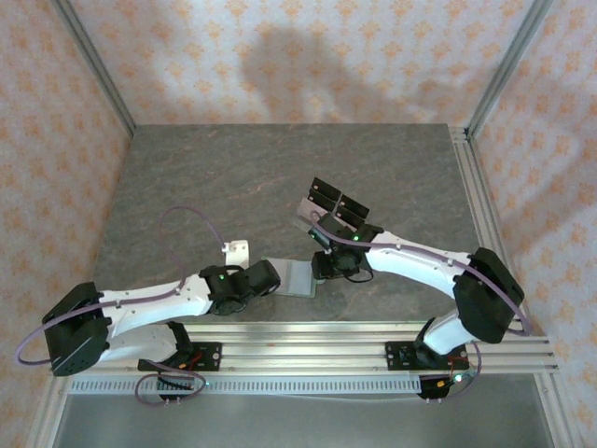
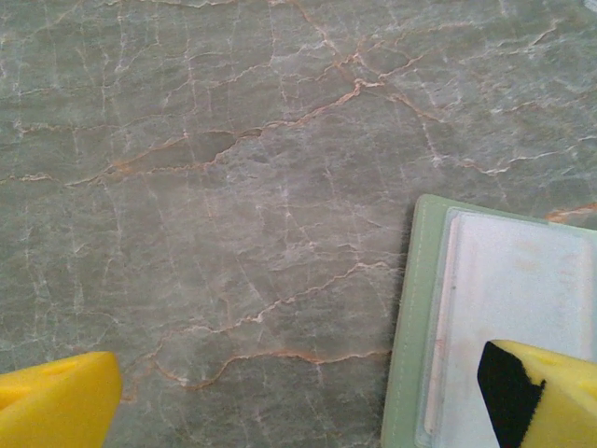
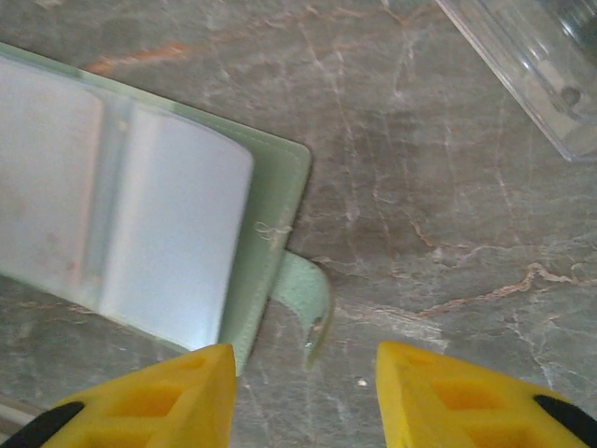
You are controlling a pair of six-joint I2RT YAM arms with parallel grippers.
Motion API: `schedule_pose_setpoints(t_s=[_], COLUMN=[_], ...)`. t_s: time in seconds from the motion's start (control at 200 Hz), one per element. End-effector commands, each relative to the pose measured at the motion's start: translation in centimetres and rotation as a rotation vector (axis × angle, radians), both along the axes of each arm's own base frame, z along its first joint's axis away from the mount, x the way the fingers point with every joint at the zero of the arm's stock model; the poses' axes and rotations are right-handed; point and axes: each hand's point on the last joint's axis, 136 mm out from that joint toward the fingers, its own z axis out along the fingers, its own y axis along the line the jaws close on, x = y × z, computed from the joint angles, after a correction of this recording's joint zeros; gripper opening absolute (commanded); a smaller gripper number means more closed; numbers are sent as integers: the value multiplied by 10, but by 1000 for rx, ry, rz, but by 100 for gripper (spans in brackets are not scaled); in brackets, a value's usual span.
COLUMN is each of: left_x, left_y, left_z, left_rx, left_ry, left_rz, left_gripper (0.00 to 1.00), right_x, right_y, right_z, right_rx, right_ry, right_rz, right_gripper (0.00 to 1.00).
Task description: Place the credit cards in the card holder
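Left wrist: left hand (image 2: 298,401) spread over card holder (image 2: 410,317) edge; right hand (image 3: 303,364) parted.

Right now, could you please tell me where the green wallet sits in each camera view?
Top view: wallet at lower centre.
Left wrist: wallet in the lower right corner.
Right wrist: wallet across the left half, its snap tab near centre.
Shared landmark: the veined grey table.

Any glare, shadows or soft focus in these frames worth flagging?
Top external: a broad soft shadow falls on the back wall. Left wrist: the card holder has a clear pocket that looks washed out, and the yellow fingertips are soft. Right wrist: bright sheen on the card holder's pocket; the acrylic stand is blurred.
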Motion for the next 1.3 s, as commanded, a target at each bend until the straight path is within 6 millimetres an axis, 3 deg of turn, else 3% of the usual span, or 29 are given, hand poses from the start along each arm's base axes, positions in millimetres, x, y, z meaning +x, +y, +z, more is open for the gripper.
schedule_pose_setpoints(t_s=[0.0, 0.135, 0.4, 0.711, 0.916, 1.171, 1.296], left_x=[9, 12, 15, 25, 31, 38, 37], left_y=[-6, -11, -31, -42, -46, -44, -45], left_z=[2, -7, -24, -32, -41, -46, -45], left_rx=[20, 40, 24, 56, 80, 100, 87], left_ry=[8, 38, 90, 104, 124, 143, 144], left_rz=[-21, -45, -108, -128, -137, -140, -142], left_gripper=[100, 100, 100, 100, 100, 100, 100], right_x=[4, 6, 19, 31, 26, 20, 23], right_y=[-3, 0, -6, -26, -42, -44, -39], right_z=[-14, -25, -30, -33, -34, -33, -22], right_rx=[-35, -43, -25, -19, -18, 17, 39], right_ry=[-2, 15, 27, 23, 22, 21, 13], right_rz=[-27, -23, -56, -131, -180, -210, -190], right_gripper=[43, 36, 0, 0, 0, 0, 28])
